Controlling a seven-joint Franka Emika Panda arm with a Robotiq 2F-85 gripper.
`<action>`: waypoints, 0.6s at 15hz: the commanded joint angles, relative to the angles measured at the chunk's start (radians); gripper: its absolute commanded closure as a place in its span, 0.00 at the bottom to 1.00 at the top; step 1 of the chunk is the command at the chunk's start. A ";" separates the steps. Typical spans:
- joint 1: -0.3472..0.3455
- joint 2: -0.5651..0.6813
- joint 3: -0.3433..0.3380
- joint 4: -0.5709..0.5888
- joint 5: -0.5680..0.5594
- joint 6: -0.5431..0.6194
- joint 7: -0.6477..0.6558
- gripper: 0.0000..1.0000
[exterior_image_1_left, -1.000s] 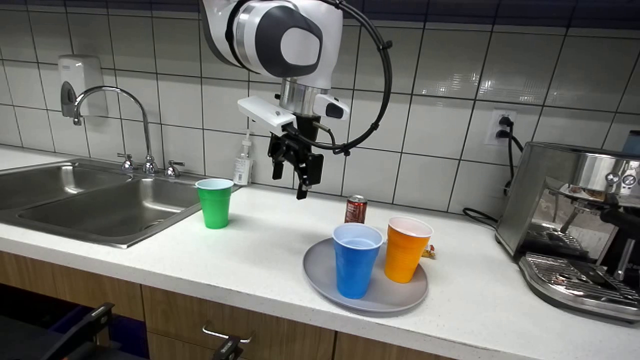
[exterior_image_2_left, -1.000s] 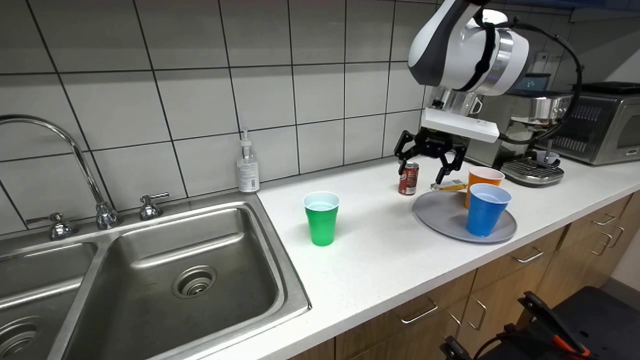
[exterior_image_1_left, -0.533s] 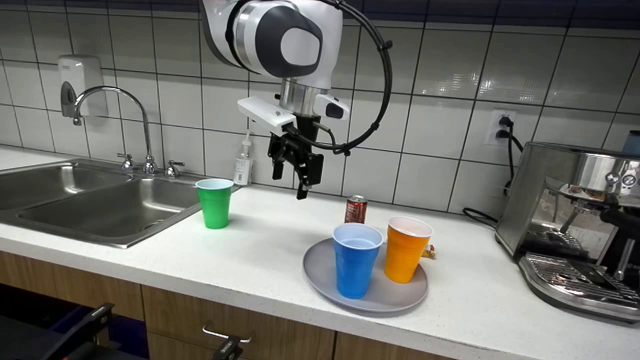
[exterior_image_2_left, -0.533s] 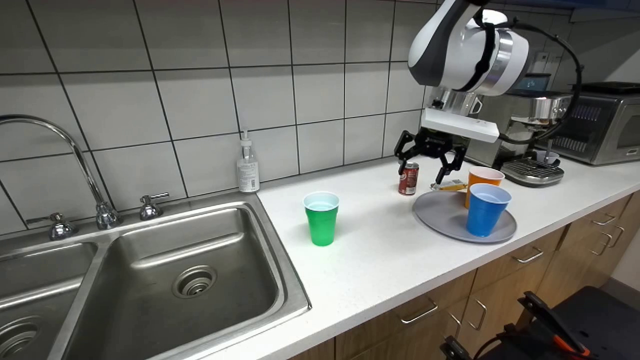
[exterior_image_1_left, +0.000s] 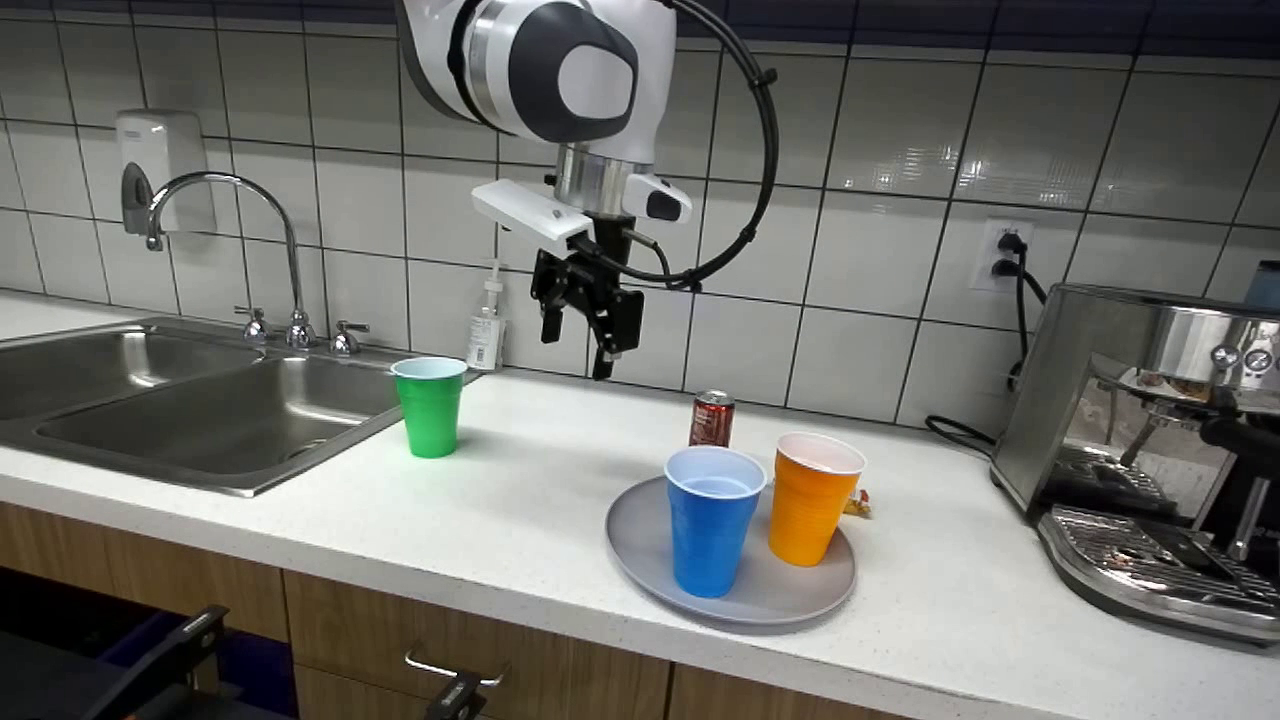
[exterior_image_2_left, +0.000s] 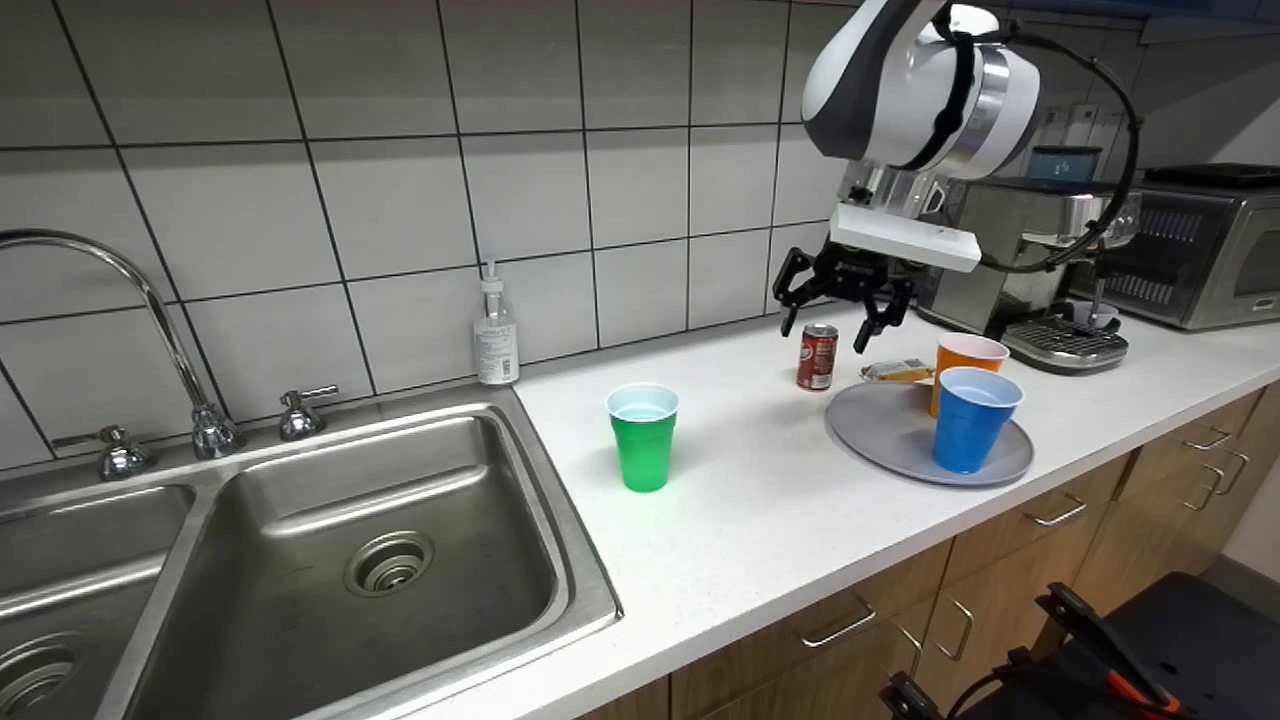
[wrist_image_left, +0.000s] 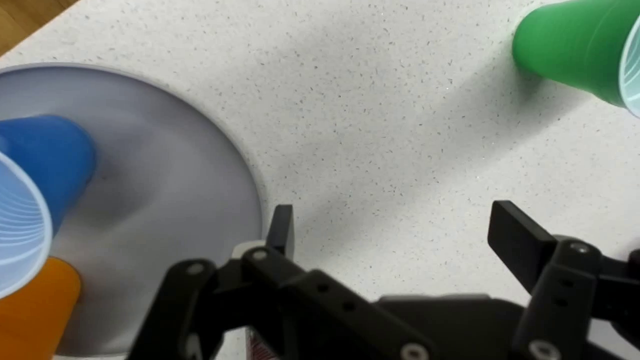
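While my gripper (wrist_image_left: 391, 216) hangs spread wide and empty over the counter (exterior_image_1_left: 520, 470), I should go gently near the red can (exterior_image_2_left: 817, 359).

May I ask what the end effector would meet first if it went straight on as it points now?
Most likely the white countertop between the plate and green cup, though depth below the end effector is hard to judge.

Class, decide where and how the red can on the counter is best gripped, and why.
Probably grip the red can around its upper body, coming from above: it stands upright with round sides, the open claw points roughly downward, and the nearby gray plate could crowd a sideways approach.
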 joint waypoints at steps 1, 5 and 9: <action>0.010 0.029 0.023 0.044 0.012 -0.010 -0.027 0.00; 0.023 0.063 0.045 0.077 0.025 -0.014 -0.037 0.00; 0.032 0.097 0.072 0.113 0.038 -0.014 -0.043 0.00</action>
